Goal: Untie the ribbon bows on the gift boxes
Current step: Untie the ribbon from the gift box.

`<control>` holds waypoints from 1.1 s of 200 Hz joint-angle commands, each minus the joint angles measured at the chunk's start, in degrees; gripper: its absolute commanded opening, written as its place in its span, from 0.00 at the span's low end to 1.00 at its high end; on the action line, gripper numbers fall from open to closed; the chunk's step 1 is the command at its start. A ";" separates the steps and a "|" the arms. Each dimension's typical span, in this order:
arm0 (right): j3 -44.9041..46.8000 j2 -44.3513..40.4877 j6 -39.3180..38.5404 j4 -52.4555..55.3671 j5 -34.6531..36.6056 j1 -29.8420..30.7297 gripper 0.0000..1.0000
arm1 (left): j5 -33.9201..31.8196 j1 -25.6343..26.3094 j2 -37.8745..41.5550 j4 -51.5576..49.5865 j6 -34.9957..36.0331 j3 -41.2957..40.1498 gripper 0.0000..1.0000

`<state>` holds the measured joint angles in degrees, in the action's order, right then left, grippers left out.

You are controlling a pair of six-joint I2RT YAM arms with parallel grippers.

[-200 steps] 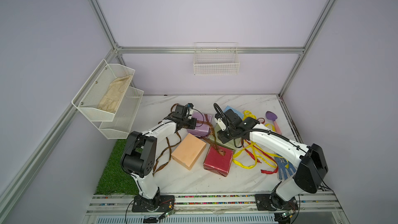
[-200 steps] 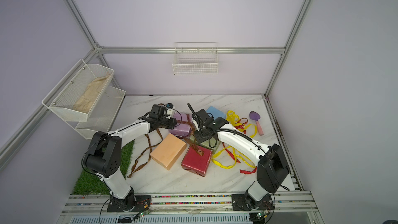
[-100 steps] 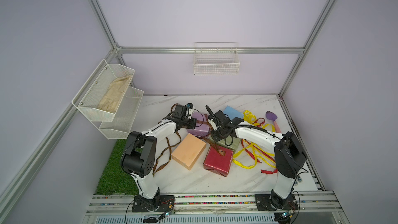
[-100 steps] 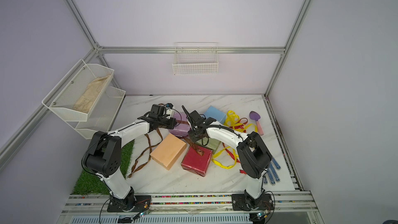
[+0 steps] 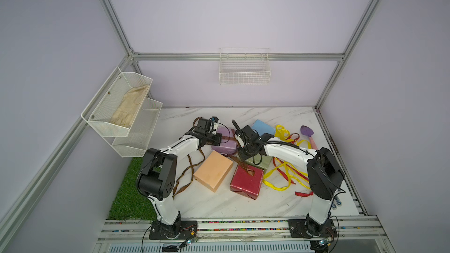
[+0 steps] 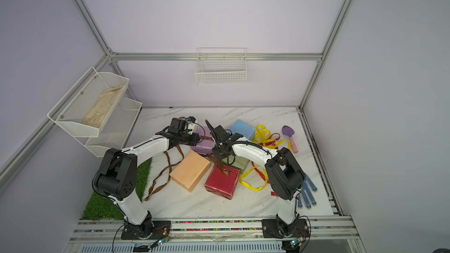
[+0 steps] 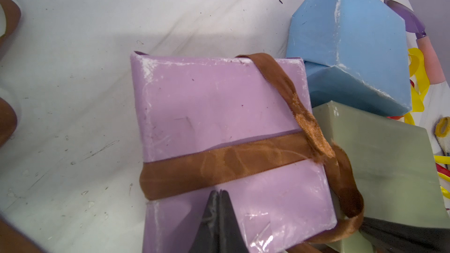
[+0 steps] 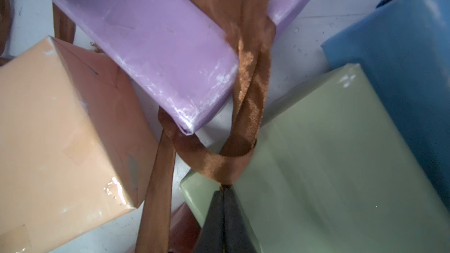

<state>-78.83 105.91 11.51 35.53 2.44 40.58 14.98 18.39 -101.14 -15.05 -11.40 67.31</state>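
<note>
Reaches inward to frame centre: left claw (image 7: 220, 192) closed empty on lilac box (image 7: 207, 108), right claw (image 8: 223, 188) pinching brown ribbon (image 8: 211, 164). Hemmed by olive box (image 8: 328, 166), peach box (image 8: 56, 130).

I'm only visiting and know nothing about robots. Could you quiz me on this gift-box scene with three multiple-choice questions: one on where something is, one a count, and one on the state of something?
1. Where does the beige cloth lie?
A in a drawer
B hung on a hook
C in the upper wire basket on the side wall

2. How many wrapped gift boxes are on the table?
A three
B five
C seven

3. What is the right gripper doing?
A it is shut, pinching the brown ribbon
B it hangs wide open in the air
C it grips a pair of scissors

Answers:
1 C: both top views show the cloth in the rack's top tier.
2 B: there are the lilac box, peach box, olive box, dark red box and light blue box.
3 A: in the right wrist view its tips meet on the ribbon's loop.
</note>
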 commanded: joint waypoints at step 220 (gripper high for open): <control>-1.98 -13.33 -9.77 6.87 -24.03 -0.24 0.42 | 2.53 -0.29 5.07 -5.62 0.06 3.84 0.03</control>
<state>-78.56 90.67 3.77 42.89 -24.40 40.34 15.64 18.39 -100.75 -18.15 -11.40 68.42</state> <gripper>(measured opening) 0.417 0.047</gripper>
